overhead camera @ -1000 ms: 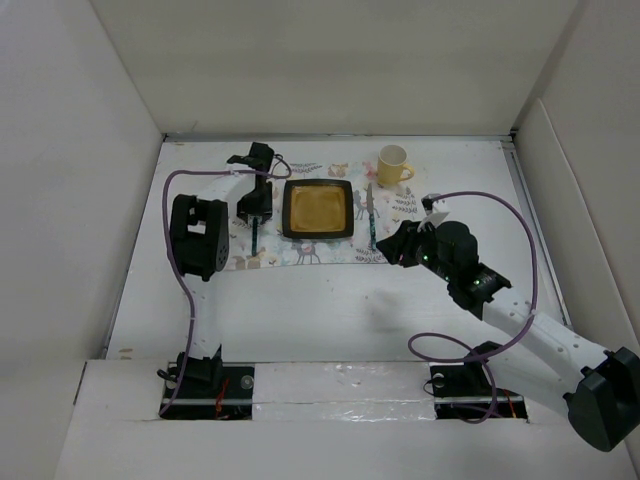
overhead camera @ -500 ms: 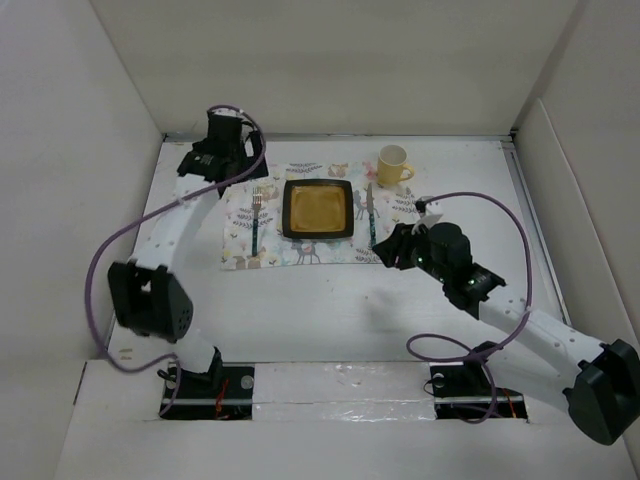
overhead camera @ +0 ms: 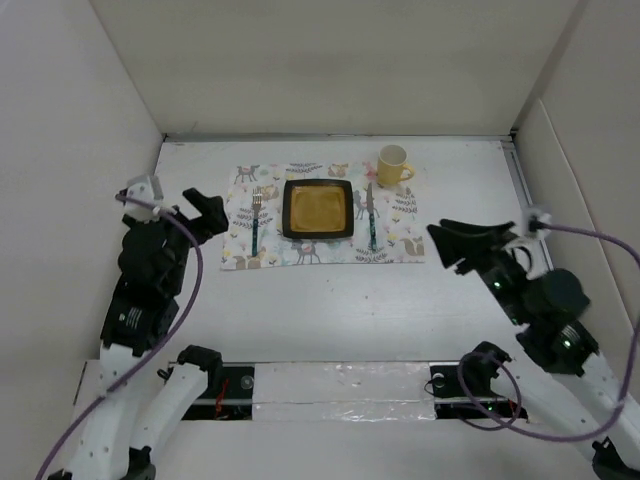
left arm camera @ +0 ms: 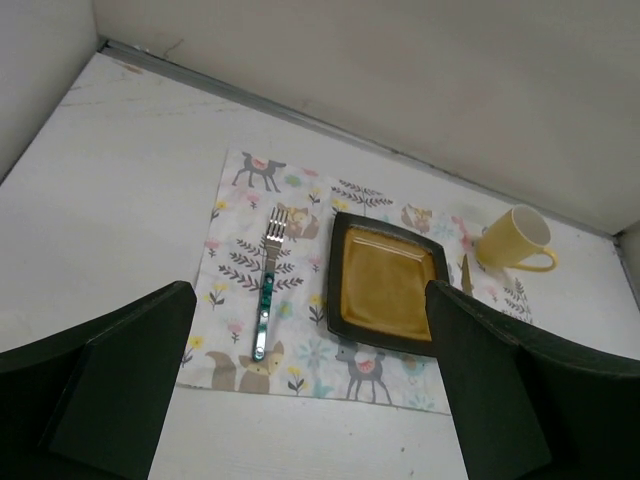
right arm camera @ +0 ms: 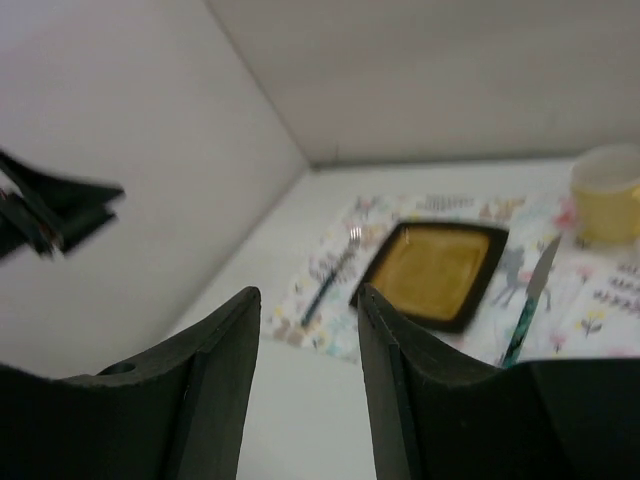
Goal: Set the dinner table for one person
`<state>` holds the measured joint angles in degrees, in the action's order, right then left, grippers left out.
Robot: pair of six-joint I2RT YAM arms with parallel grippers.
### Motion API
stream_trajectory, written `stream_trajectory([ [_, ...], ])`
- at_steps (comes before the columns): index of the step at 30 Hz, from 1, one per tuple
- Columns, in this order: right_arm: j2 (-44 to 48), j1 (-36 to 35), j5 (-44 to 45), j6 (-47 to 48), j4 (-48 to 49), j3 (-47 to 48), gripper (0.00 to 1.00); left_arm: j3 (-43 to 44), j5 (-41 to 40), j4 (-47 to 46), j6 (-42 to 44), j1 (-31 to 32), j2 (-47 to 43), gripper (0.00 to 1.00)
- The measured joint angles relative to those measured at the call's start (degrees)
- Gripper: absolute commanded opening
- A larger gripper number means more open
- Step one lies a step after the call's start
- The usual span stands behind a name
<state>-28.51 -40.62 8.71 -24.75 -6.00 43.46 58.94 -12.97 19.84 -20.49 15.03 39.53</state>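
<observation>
Overhead, the dinner table [overhead camera: 330, 300] — rigid, heavy, nothing to grasp — spreads white under everything, a placemat [overhead camera: 300, 252] laid far-centre, while the left gripper [overhead camera: 207, 213] and right gripper [overhead camera: 455, 245] hover empty, jaws spread.

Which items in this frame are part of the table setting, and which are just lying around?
Part of the job: placemat, fork, square plate, knife, yellow mug, all on the dinner table.

Just lying about: purple cables, tape strip at the near edge, panel walls.
</observation>
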Motion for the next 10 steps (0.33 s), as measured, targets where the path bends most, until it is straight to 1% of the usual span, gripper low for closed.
stream_trajectory([
  [4, 14.1, 0.0, 8.76, 0.13, -1.51, 2.34, 0.49, -4.24, -3.89, 0.72, -0.42, 0.0, -11.06, 0.99],
  [6, 19.5, 0.02, 14.25, 0.11, -2.14, 2.82, 0.52, -5.4, -5.51, 0.79, -0.5, -0.02, -15.54, 0.99],
  [8, 22.34, 0.04, 18.12, 0.11, -2.73, 2.38, 0.54, -6.64, -6.32, 0.85, -0.66, -0.02, -18.64, 0.99],
  [10, 21.97, 0.04, 20.41, -0.07, -3.65, 1.99, 0.56, -8.17, -6.38, 0.74, -0.87, -0.02, -20.11, 0.99],
])
